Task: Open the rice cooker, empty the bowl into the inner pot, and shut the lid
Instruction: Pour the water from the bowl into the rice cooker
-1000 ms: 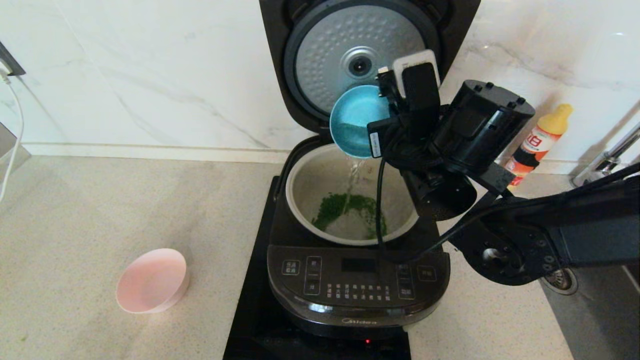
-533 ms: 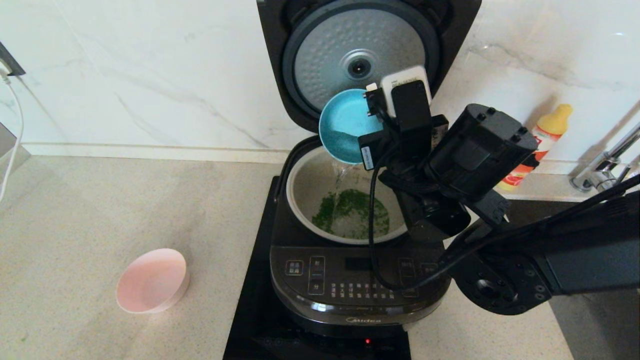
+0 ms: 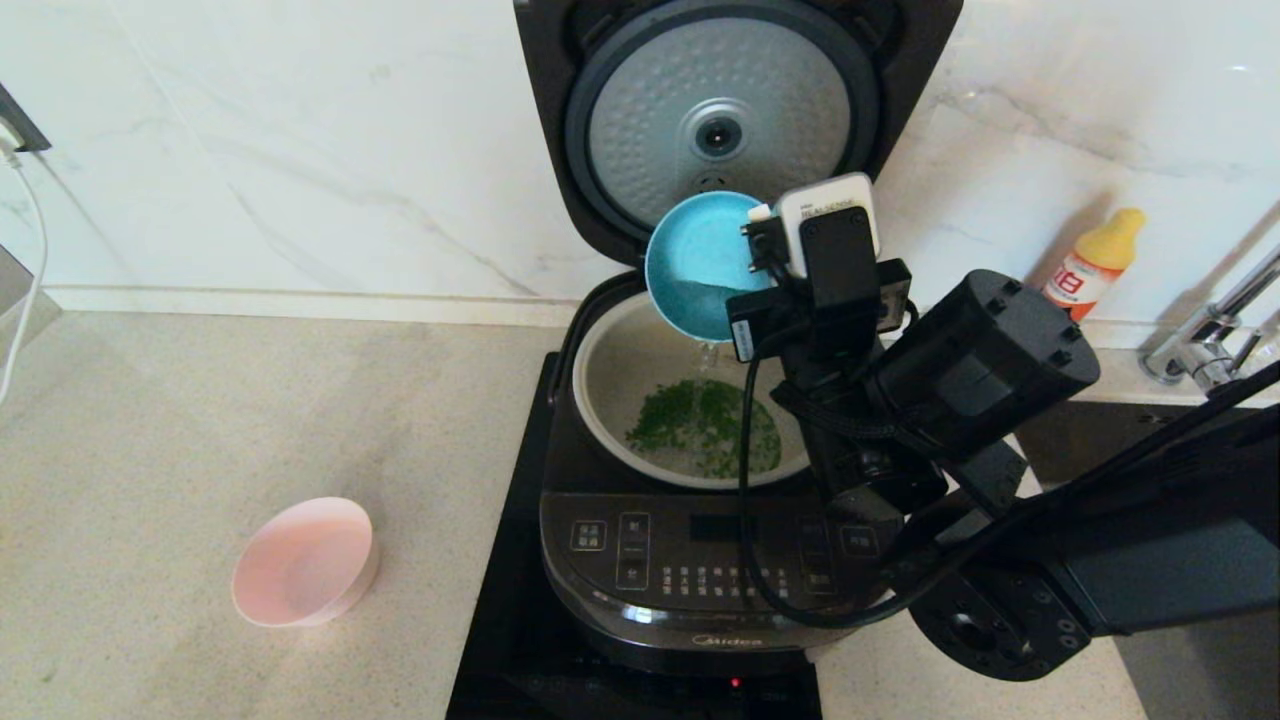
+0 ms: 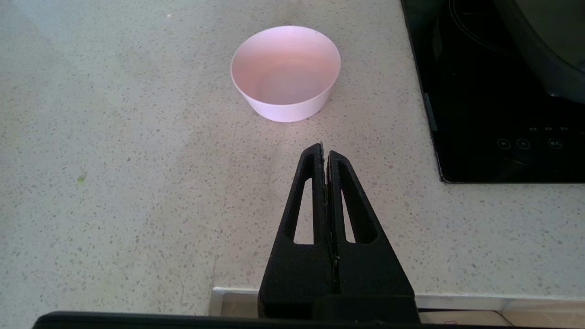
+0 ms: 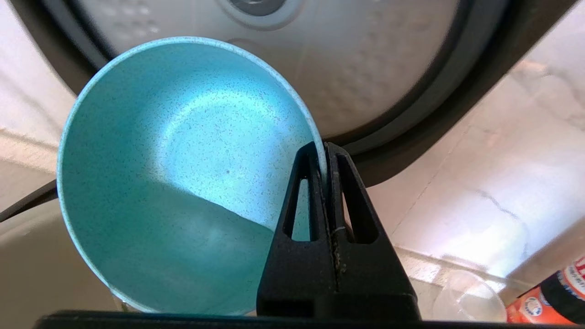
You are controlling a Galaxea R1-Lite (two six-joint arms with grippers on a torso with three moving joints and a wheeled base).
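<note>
The black rice cooker [image 3: 715, 580] stands open, its lid [image 3: 720, 100] upright at the back with the dimpled silver disc facing me. The inner pot [image 3: 620, 370] holds water and green bits [image 3: 705, 425]. Above the pot's far rim a blue bowl [image 3: 700, 260] is tipped steeply, and a thin stream of water [image 3: 708, 352] falls from it into the pot. My right gripper [image 5: 325, 148] is shut on the blue bowl's [image 5: 183, 160] rim, and some water is still in the bowl. My left gripper [image 4: 323, 148] hangs shut and empty over the counter, short of a pink bowl [image 4: 285, 71].
The pink bowl [image 3: 303, 560] sits empty on the counter left of the cooker. The cooker rests on a black induction hob [image 3: 500, 620]. An orange-capped bottle [image 3: 1090, 260] and a tap [image 3: 1200, 340] stand at the right by the sink. The marble wall is close behind the lid.
My right arm has dropped and swung nearer to me, carrying the tipped blue bowl slightly lower. The water stream has thinned. The left gripper and pink bowl have not moved.
</note>
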